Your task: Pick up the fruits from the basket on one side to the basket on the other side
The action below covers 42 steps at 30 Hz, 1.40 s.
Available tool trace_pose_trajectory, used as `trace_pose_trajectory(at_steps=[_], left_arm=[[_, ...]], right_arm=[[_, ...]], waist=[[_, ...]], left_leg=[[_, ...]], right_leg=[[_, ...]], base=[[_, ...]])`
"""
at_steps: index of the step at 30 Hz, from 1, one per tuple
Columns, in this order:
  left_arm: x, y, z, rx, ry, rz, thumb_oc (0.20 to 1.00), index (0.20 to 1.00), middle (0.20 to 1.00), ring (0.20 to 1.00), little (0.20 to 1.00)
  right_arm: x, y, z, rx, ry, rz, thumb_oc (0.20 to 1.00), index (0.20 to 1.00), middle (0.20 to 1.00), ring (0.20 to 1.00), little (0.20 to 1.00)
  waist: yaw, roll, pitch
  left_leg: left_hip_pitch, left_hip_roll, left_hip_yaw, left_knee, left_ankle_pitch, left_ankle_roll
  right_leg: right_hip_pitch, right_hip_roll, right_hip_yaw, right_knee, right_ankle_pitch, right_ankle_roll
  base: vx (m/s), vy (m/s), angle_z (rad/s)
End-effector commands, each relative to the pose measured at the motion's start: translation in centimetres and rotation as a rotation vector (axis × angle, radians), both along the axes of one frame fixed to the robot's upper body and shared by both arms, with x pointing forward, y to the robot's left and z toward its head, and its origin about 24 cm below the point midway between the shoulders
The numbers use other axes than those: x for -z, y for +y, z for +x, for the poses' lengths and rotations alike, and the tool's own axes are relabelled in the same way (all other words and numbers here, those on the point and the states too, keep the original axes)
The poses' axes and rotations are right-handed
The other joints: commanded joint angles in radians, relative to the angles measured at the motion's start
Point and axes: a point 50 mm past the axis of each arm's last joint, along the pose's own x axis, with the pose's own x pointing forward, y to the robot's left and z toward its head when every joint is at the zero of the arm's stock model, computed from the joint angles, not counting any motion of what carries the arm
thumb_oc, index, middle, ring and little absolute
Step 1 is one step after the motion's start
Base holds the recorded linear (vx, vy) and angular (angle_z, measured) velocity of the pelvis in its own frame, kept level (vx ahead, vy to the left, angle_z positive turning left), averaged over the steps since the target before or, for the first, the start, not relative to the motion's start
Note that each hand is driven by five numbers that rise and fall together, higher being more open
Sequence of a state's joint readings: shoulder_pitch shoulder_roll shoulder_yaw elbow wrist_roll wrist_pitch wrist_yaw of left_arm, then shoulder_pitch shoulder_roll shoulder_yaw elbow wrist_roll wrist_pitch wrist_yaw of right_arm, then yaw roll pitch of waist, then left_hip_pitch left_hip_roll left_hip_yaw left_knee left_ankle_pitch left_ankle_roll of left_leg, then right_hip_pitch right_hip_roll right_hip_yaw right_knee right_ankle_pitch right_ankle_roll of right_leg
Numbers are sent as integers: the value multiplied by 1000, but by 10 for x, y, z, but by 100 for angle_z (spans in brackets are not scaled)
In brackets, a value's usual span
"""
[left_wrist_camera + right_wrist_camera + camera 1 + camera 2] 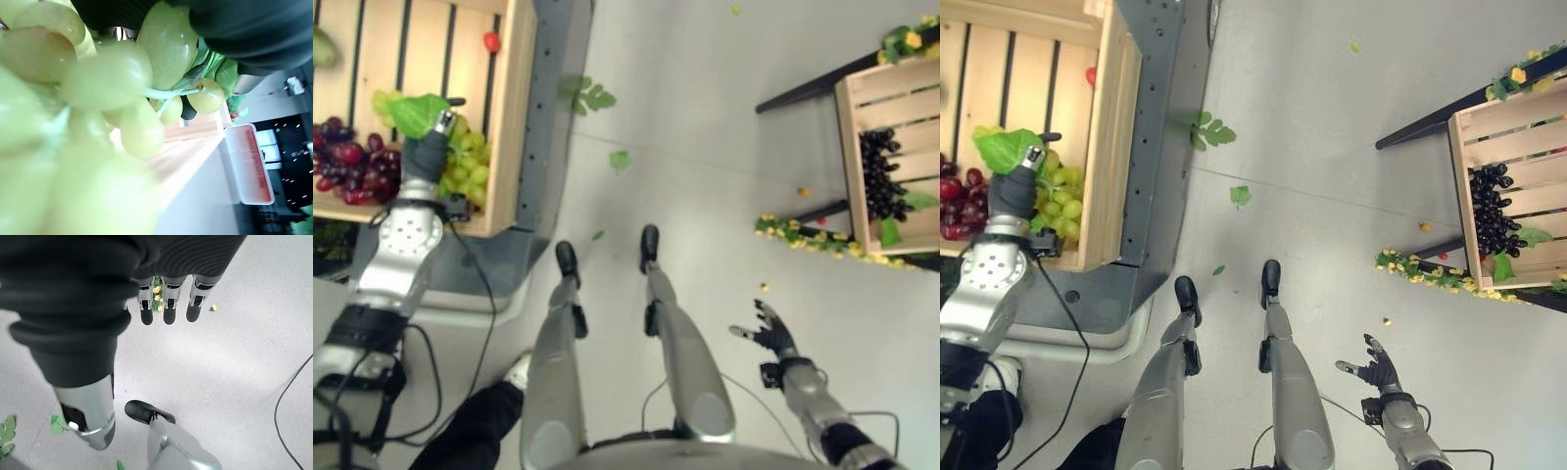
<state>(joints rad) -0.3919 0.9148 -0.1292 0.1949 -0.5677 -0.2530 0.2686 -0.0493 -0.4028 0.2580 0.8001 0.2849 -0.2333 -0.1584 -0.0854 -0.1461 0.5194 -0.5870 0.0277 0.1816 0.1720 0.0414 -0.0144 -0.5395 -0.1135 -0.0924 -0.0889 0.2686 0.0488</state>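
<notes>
A wooden crate (514, 108) at the left holds green grapes (470, 166), dark red grapes (347, 162), a small red fruit (491, 41) and a large green leaf (416, 113). My left hand (429, 147) reaches into this crate and is lifting the green grapes under the leaf. Those green grapes (107, 78) press close against it in the left wrist view. Another wooden crate (862, 108) at the right holds dark grapes (881, 176). Low at the right, my right hand (771, 333) hangs open over the floor, its fingers (168, 303) straight and holding nothing.
A grey metal stand (543, 117) runs beside the left crate. The right crate sits on a black frame (803, 93) trimmed with a yellow flower garland (813, 240). Loose leaves (592, 96) lie on the floor between. A person's dark trouser leg (475, 431) shows at the bottom left.
</notes>
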Motion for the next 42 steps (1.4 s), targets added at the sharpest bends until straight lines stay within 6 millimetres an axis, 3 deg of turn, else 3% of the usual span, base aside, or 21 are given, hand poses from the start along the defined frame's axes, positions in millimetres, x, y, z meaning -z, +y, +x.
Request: trace_pose_trajectory(at_steps=[1,15,24,25,28,29,35,36,38,42], left_arm=[[-24,-16,-11,153,-175,-119,200,200,200,200,200],[-19,-26,-25,331,-144,-205,200,200,200,200,200],[-21,-23,-22,379,-83,-164,200,200,200,200,200],[-24,-24,-21,404,-68,-142,200,200,200,200,200],[-26,-26,-20,418,-61,-136,200,200,200,200,200],[-30,-28,-18,441,-44,-102,200,200,200,200,200],[-35,-32,-16,469,-23,-68,200,200,200,200,200],[-36,-36,-15,485,-11,-57,200,200,200,200,200],[-35,-36,-15,485,-11,-57,200,200,200,200,200],[-29,-40,-13,504,25,-61,200,200,200,200,200]], right_arm=[[5,-25,-17,54,72,-61,1000,1000,1000,1000,1000],[19,-26,-25,4,196,-134,1000,1000,1000,1000,1000],[17,-13,-20,-138,195,-169,1000,1000,1000,1000,1000],[9,-5,-10,-190,144,-160,1000,1000,1000,1000,1000],[5,-1,-4,-215,115,-159,1000,1000,1000,1000,1000],[-9,8,8,-266,32,-142,1000,1000,1000,1000,1000],[-40,26,29,-351,-130,-115,1000,1000,1000,1000,1000],[-55,34,39,-390,-202,-110,1000,1000,1000,1000,1000],[-55,34,39,-389,-201,-110,1000,1000,1000,1000,1000],[-86,46,52,-444,-339,-78,1000,1000,1000,1000,1000]], waist=[[-3,88,-5],[23,148,-84],[33,177,-157],[35,186,-184],[35,188,-197],[37,192,-225],[40,194,-285],[42,194,-306],[42,194,-305],[46,193,-357]], left_leg=[[103,-60,-57,-191,62,-14],[252,-62,-65,-216,53,-19],[341,-53,-74,-226,45,-24],[374,-50,-76,-232,40,-27],[382,-48,-77,-234,43,-29],[413,-41,-77,-236,38,-32],[452,-30,-79,-243,35,-38],[469,-26,-81,-245,34,-40],[471,-26,-81,-246,33,-40],[510,-18,-82,-252,25,-43]], right_leg=[[71,17,-45,61,-96,92],[211,23,-56,59,-141,77],[290,32,-69,62,-178,66],[321,36,-73,62,-191,64],[327,38,-75,62,-192,63],[360,42,-76,62,-204,62],[403,49,-83,50,-213,61],[419,51,-87,49,-219,61],[421,51,-87,49,-219,61],[465,57,-93,39,-232,60]], base=[[0,0,0],[34,-15,3],[60,-25,5],[56,-29,0],[65,-33,5],[71,-34,4],[90,-40,5],[62,-29,4],[63,-21,4],[99,-28,1]])
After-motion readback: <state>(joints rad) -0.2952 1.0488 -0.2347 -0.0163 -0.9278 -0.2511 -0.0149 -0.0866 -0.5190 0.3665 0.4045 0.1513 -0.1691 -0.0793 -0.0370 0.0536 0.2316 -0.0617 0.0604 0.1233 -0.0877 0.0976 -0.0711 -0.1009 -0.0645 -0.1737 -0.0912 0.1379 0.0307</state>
